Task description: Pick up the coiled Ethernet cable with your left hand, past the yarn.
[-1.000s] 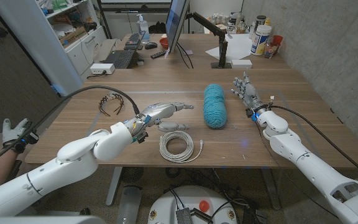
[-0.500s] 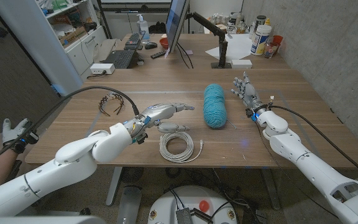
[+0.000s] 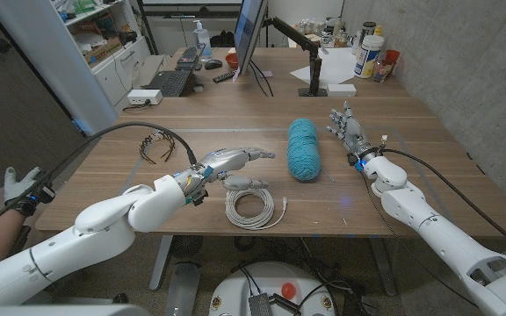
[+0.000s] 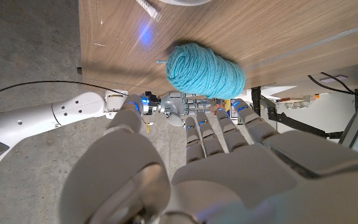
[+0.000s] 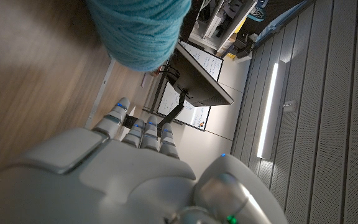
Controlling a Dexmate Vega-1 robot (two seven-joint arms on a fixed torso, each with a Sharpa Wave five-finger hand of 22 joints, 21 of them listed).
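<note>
Above coiled Ethernet cable (image 3: 255, 207): left hand (image 3: 232, 160) fingers outstretched, holding nothing, beside yarn (image 3: 304, 149).

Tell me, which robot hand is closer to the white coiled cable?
Left. The left hand hovers just above and behind the white coiled Ethernet cable, holding nothing. The right hand stands far off, beyond the turquoise yarn skein.

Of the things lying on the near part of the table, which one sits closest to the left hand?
The white coiled Ethernet cable, just below the left hand; the teal yarn and dark hair clips lie farther off.
</note>
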